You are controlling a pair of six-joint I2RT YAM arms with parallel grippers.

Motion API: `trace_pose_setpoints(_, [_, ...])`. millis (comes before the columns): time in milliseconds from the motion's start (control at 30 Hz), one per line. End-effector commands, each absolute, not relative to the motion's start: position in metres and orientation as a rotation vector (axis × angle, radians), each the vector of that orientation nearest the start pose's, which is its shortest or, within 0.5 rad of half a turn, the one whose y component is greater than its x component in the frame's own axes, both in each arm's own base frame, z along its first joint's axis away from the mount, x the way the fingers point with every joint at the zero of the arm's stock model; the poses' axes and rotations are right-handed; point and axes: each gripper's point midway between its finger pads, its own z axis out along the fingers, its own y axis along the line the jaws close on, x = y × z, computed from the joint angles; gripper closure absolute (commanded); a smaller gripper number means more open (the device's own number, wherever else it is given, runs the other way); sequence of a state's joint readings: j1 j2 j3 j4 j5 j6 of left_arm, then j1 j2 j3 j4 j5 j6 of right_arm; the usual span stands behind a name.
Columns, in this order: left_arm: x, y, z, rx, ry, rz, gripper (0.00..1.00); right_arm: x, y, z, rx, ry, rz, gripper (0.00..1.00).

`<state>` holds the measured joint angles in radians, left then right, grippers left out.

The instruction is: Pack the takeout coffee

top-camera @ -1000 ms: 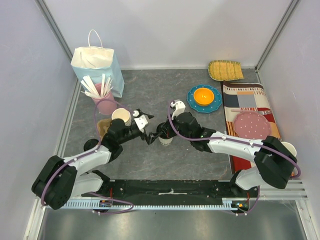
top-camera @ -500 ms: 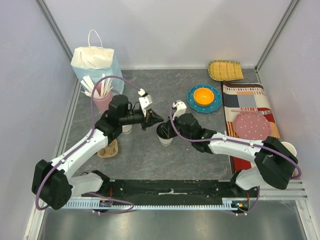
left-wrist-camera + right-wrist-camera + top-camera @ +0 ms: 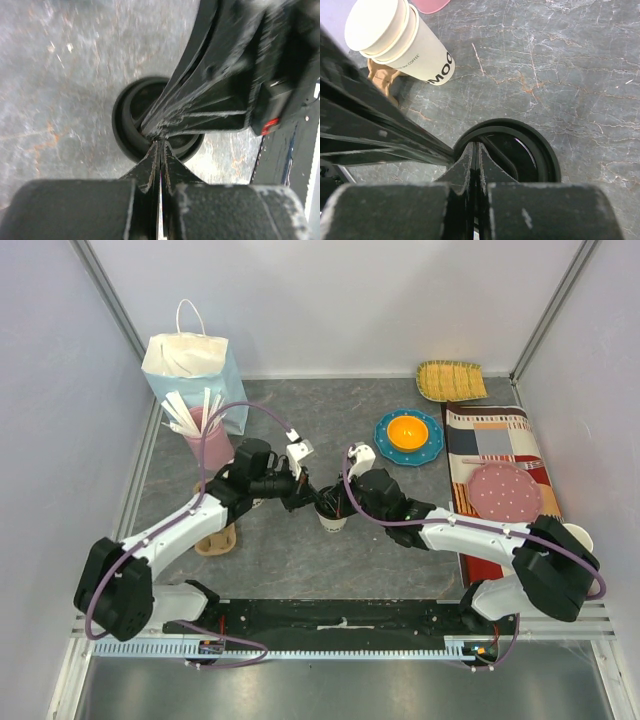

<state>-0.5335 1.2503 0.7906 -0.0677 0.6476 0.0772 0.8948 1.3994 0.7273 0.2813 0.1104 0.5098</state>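
At your far left, a pale blue paper bag [image 3: 195, 365] with a white lining stands at the back of the desk [image 3: 300, 560], and a pink cup of white sticks [image 3: 207, 432] stands just in front of it. A brown cardboard piece [image 3: 215, 540] lies nearer the arm bases.

Your left hand [image 3: 160, 145] reaches in from the left with its fingers pressed flat together and nothing between them. The tips sit at the edge of the black lid [image 3: 129, 120].

The takeout coffee [image 3: 332, 522] stands upright on the desk near the middle, between your two hands.

Your right hand [image 3: 476, 147] comes in from the right, pinched fully closed too, and its tips rest on the lid's left rim. In its wrist view, the stacked paper cups [image 3: 405, 42] stand apart from the coffee on the bare stone surface.

Further right sit a blue plate [image 3: 430, 445] holding an orange bowl [image 3: 408, 432], a woven tray [image 3: 450, 380], and a patterned placemat [image 3: 490, 440] with a pink plate [image 3: 505, 490].
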Motion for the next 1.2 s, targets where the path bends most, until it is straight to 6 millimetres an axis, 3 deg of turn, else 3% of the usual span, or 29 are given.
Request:
trace_pose_setpoints(0, [0.242,-0.265,0.119,0.973,2.025,-0.979,0.98,0.243,0.306,0.087,-0.364,2.197,0.682,1.0])
trace_pose_setpoints(67, [0.238,-0.265,0.097,0.982,2.098,-0.996,0.98,0.243,0.306,0.088,-0.356,2.193,0.689,1.0])
trace_pose_setpoints(200, [0.243,-0.263,0.093,0.979,2.103,-0.966,0.98,0.243,0.305,0.09,-0.344,2.184,0.695,1.0])
trace_pose_setpoints(367, [0.249,-0.267,0.156,0.964,1.893,-0.954,0.98,0.243,0.305,0.096,-0.34,2.171,0.702,1.0])
trace_pose_setpoints(667, [0.263,-0.284,0.189,0.971,1.828,-0.974,0.98,0.251,0.312,0.124,-0.342,2.121,0.722,1.0])
trace_pose_setpoints(933, [0.275,-0.297,0.167,0.981,1.895,-0.957,0.98,0.256,0.306,0.135,-0.311,2.102,0.719,1.0])
trace_pose_setpoints(1167, [0.278,-0.296,0.173,0.971,1.872,-0.94,0.98,0.264,0.301,0.158,-0.328,2.06,0.669,1.0])
